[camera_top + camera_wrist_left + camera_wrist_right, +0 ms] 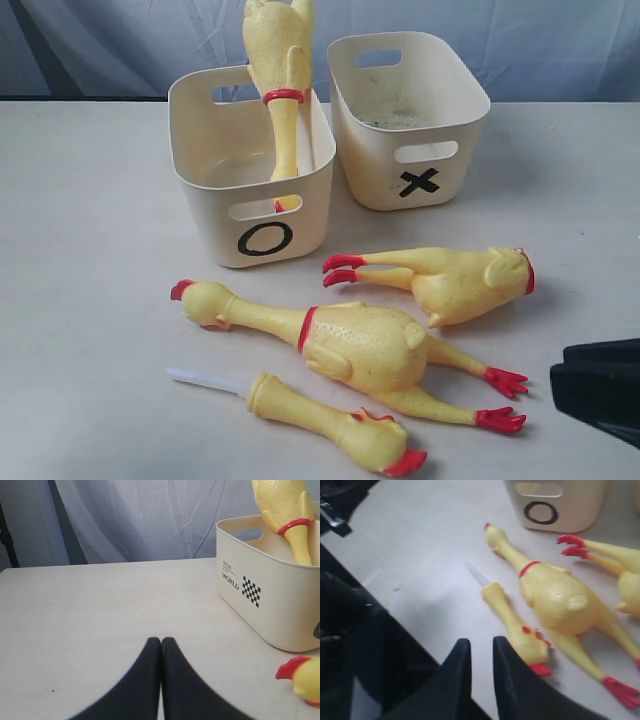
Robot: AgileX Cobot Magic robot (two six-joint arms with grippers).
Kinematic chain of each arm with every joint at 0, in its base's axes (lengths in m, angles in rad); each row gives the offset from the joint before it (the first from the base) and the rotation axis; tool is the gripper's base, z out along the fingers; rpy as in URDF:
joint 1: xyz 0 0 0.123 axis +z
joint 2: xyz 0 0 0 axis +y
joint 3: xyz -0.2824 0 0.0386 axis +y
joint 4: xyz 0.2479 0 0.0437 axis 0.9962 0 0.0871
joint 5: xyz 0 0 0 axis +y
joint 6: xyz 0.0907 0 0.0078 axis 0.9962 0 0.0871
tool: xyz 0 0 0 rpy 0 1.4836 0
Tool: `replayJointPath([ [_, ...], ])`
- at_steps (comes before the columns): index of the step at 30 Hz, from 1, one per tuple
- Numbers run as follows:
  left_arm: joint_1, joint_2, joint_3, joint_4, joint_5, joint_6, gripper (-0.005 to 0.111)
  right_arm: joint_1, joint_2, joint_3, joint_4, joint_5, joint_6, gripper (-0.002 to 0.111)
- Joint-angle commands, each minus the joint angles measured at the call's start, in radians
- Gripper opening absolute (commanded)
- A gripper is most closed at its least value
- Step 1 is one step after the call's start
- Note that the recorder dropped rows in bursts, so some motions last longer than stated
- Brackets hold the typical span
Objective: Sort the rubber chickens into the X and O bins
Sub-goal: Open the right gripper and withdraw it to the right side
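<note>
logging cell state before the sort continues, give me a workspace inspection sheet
surface: pale table, no spills seen
job's things: O bin holds upended chicken; X bin shows no chicken; large chicken, second chicken and small tube chicken lie on the table
clutter: nothing seen
grippers: left end effector shut, empty; right end effector slightly open, empty
cables: nothing seen
surroundings: grey-blue curtain behind
</note>
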State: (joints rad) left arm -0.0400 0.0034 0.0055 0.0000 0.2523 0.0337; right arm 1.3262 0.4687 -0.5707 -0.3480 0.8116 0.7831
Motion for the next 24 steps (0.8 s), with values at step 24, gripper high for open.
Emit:
replayJointPath([
  [24, -0.003, -0.003, -0.006, 0.000, -0.013, -0.006, 0.000, 0.001, 0.043, -0.187, 0.209, 0.405, -0.583, 0.016],
])
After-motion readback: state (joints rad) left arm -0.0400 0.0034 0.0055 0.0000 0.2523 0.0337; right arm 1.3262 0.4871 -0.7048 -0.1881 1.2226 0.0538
